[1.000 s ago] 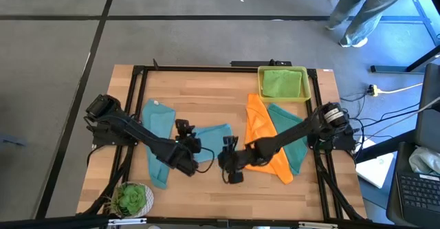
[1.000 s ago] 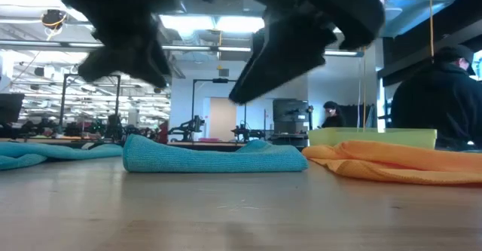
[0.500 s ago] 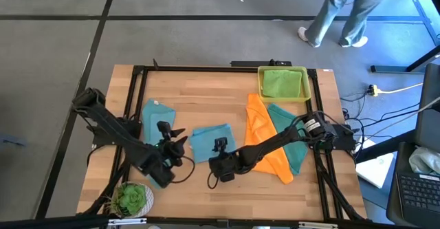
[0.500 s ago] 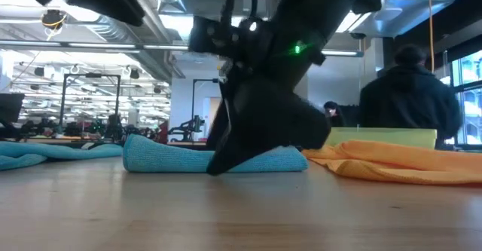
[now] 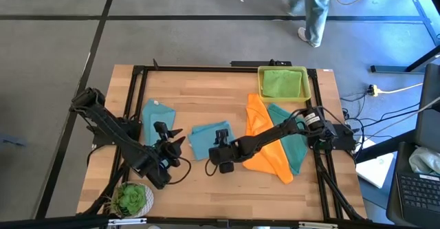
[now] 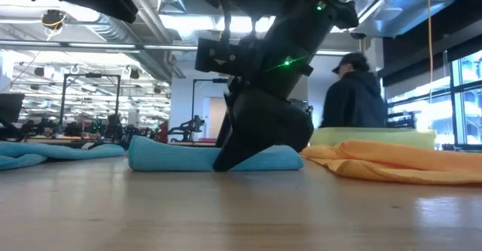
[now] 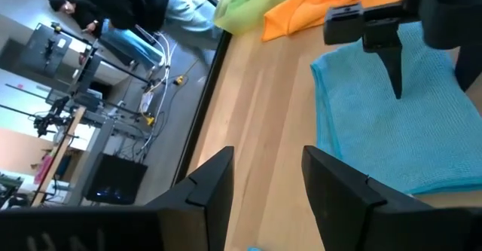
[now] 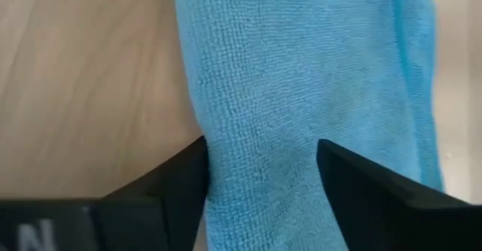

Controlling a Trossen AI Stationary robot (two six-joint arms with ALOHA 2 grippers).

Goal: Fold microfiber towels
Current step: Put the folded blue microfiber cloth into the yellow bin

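My right gripper (image 5: 221, 145) sits on near-right corner of folded light blue towel (image 5: 208, 137) at table centre, fingers (image 8: 167, 182) spread, cloth between them. Towel's long axis runs left-right across table, I judge; wrist view too close to confirm. Right arm clearly nearer. Left gripper (image 5: 170, 144) just off towel's left edge, fingers apart, holding nothing. Next grip falls to right.
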